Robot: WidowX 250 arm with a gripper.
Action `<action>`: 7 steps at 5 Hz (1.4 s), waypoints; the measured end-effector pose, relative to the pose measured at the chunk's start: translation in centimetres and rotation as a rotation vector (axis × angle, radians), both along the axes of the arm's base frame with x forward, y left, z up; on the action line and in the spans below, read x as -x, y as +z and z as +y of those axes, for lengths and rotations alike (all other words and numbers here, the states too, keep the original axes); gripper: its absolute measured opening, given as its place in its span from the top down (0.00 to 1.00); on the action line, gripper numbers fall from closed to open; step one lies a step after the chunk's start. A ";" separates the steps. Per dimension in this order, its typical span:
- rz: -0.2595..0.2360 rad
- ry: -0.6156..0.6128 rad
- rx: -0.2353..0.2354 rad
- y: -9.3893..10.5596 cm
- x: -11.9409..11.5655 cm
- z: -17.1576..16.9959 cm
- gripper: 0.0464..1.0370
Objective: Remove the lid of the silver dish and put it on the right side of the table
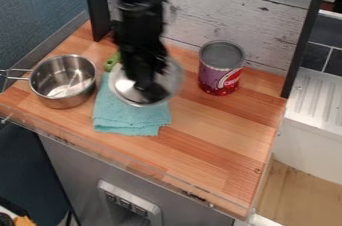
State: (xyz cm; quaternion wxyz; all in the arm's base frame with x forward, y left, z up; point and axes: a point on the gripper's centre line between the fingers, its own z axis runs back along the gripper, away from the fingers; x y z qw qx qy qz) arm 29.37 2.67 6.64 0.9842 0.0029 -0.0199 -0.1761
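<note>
The round, shiny silver lid [124, 89] is over the teal cloth [131, 119], partly hidden by the blurred gripper [151, 93], whose opening and hold I cannot tell.

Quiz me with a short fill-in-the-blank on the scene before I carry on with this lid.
1. The handle of the metal pot points toward the ____ edge of the picture.
2. The lid is off the pot, seen over a folded ____.
3. The gripper is at the ____, not at the pot.
4. Right of the lid in the picture, a red and purple ____ stands upright on the table.

Missing words: left; cloth; lid; can.
</note>
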 end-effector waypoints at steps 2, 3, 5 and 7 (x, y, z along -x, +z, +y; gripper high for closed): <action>0.075 -0.186 -0.012 -3.3 0.2 -6.1 0.76; 0.154 -0.237 -0.041 -6.2 0.6 -7.5 0.76; 0.152 -0.289 -0.048 -6.7 -0.1 -9.0 0.76; 0.145 -0.323 -0.041 -6.5 0.6 -9.7 0.69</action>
